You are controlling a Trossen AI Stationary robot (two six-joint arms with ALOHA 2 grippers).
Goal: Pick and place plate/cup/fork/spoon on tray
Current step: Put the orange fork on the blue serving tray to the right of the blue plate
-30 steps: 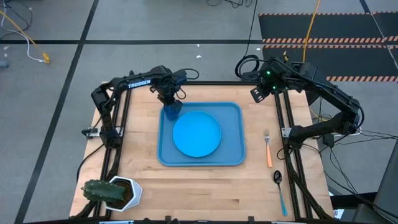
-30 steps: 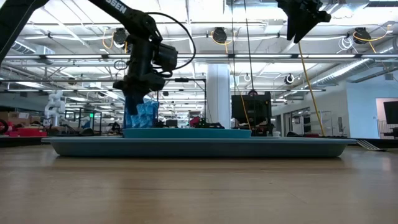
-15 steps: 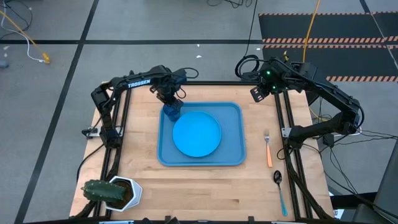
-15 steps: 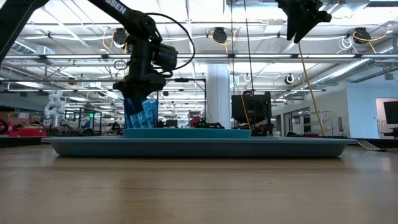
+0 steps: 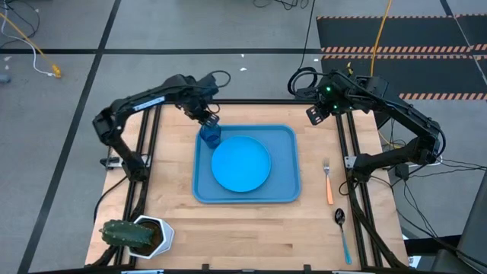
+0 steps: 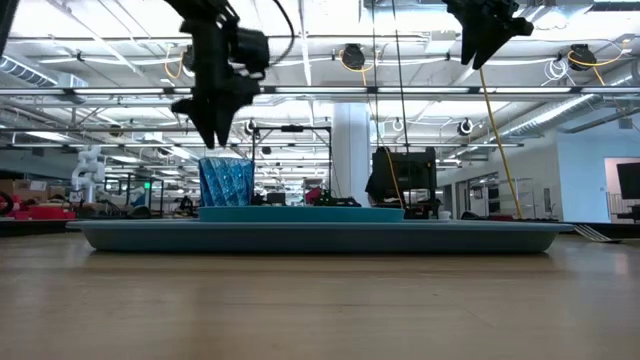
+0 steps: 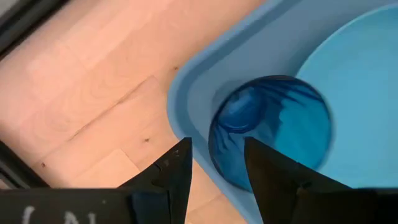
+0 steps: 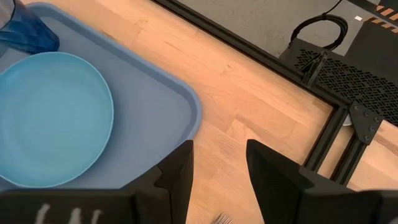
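The blue tray (image 5: 286, 167) lies mid-table with the round plate (image 5: 240, 164) flat inside it. The dark-blue cup (image 5: 211, 136) stands upright on its base in the tray's far-left corner, beside the plate. My left gripper (image 6: 213, 138) hangs open just above the cup (image 6: 226, 182), pointing down, clear of its rim; the left wrist view looks down into the cup (image 7: 270, 127). The orange-handled fork (image 5: 328, 183) and blue-handled spoon (image 5: 342, 228) lie on the table right of the tray. My right gripper (image 5: 313, 116) waits open, high over the far-right side.
A potted cactus (image 5: 135, 235) stands at the near-left corner. Black frame rails (image 5: 149, 164) run along the table's left and right sides. Bare wood shows in front of the tray and between the tray and the fork.
My left gripper has opened, let go of the cup and risen straight up until its fingers hang above the rim. The cup stays upright in the tray's far-left corner.
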